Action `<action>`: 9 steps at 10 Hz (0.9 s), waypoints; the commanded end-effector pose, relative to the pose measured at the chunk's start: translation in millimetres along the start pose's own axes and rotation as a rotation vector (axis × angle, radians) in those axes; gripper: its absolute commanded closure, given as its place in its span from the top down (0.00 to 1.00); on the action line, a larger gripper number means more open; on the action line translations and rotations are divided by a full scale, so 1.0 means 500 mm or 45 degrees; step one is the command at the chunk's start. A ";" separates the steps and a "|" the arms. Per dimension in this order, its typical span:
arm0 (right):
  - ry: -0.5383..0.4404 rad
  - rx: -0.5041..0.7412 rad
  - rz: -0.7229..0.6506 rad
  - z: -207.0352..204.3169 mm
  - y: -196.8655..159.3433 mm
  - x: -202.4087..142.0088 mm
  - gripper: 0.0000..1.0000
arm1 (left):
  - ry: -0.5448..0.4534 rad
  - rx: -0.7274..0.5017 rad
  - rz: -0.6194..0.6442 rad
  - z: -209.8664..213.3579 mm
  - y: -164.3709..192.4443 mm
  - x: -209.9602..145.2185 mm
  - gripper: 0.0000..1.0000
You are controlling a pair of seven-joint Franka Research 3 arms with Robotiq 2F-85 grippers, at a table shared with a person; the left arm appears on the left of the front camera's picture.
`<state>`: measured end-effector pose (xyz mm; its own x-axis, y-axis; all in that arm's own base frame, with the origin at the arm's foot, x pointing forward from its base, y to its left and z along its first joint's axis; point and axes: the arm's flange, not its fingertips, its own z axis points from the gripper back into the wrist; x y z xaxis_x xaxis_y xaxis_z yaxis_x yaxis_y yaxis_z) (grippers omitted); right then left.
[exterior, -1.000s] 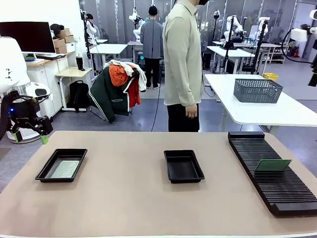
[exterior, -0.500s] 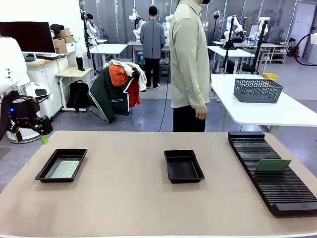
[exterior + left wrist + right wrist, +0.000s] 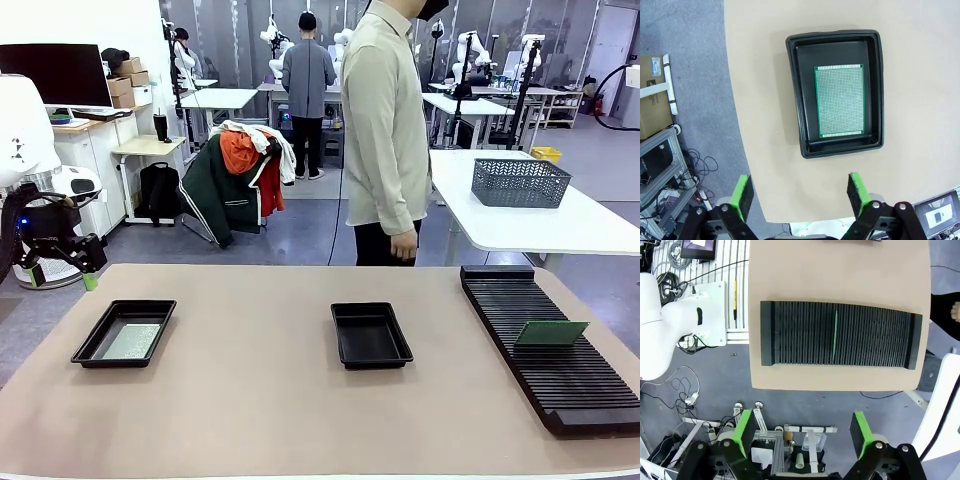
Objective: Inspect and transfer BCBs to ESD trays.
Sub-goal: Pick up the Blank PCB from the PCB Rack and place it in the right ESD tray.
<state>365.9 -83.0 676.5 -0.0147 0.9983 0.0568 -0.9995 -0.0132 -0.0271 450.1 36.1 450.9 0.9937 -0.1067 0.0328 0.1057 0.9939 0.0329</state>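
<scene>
BCBs and my grippers: my left gripper [image 3: 799,192] and my right gripper [image 3: 802,426] both stand spread wide. Nothing sits between the pads, and neither touches a board.
Below my left gripper: the left ESD tray [image 3: 796,100] is well apart from me. A flat BCB [image 3: 839,101] lies on its floor, nearer one end wall than the other.
Below my right gripper: the slotted rack [image 3: 790,335] is well apart from me. A racked BCB [image 3: 835,337] stands in a slot near the middle, and from above it is only a thin green line.
Farther out: the middle ESD tray [image 3: 371,337] sits bare on the table [image 3: 250,410]. The person's hand [image 3: 404,247] hangs near the rack's far end.
Risk, pickup: the racked BCB offers me a very thin edge. If my jaws come down slightly off line, I may miss it, tip it or scrape the slots.
Risk, placing: the tray floor looks clearly larger than a board. A skewed release could leave a corner up on the sloped rim.
Risk, wrong tray: the left ESD tray is taken, so a second board put there would stack on the first.
Risk, person: a reach across the rack could meet that hand.
Count: two BCBs, two ESD trays, one rack, two grippers, one person at this table.
</scene>
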 end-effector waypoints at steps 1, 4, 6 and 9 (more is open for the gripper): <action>0.000 -0.003 0.000 -0.003 0.005 -0.001 1.00 | -0.010 -0.007 -0.007 -0.004 0.002 -0.001 1.00; -0.006 -0.044 0.014 -0.026 -0.011 0.003 1.00 | -0.010 -0.007 -0.007 -0.004 0.002 -0.001 1.00; 0.001 -0.104 0.025 -0.086 -0.029 0.007 1.00 | -0.010 -0.007 -0.007 -0.004 0.002 -0.001 1.00; -0.057 -0.114 0.075 -0.182 -0.057 0.007 1.00 | -0.010 -0.007 -0.007 -0.004 0.002 -0.001 1.00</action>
<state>395.9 -71.4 600.2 -0.0493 0.9964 0.0690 -0.9943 -0.0423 -0.0983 450.1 36.1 450.9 0.9937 -0.1067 0.0329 0.1057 0.9939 0.0329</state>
